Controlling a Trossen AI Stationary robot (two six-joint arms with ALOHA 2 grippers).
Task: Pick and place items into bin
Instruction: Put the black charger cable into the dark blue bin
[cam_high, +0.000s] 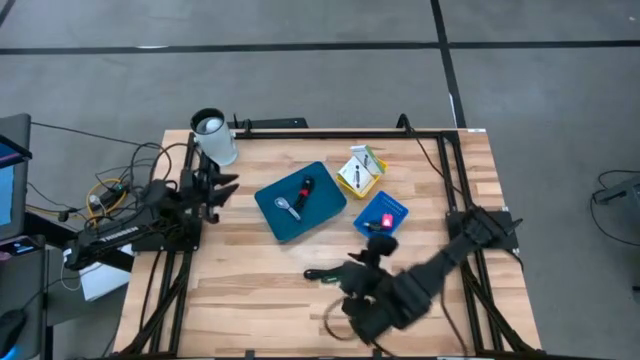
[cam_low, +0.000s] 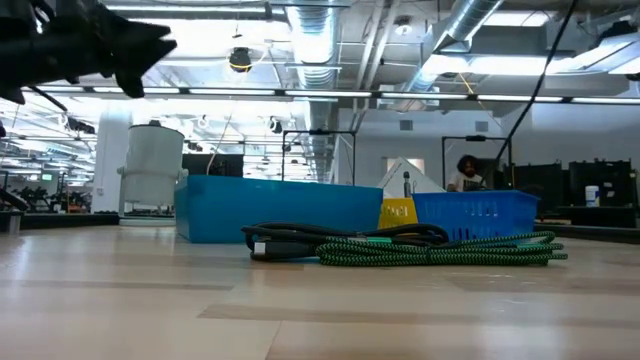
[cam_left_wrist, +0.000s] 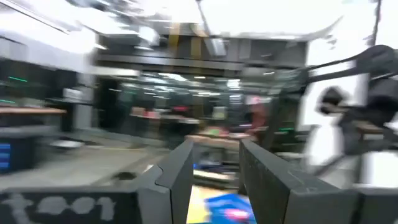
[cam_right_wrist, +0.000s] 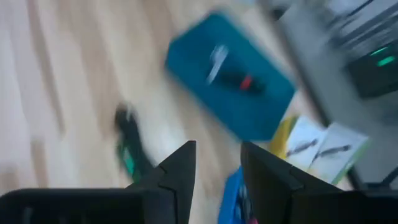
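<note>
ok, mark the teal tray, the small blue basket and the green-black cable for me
teal tray (cam_high: 322, 212), high view, bare floor near its right corner
small blue basket (cam_high: 395, 208), high view, its upper right rim
green-black cable (cam_low: 440, 250), low view, middle of the braided coil

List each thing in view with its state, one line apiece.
Teal bin: flat on table, holds a black-and-red piece and a pale piece.
Blue basket: holds a pink-red piece.
Yellow-and-white box: open.
Green-black cable: loose on table.
Left gripper: open, empty.
Right gripper: open, empty.
</note>
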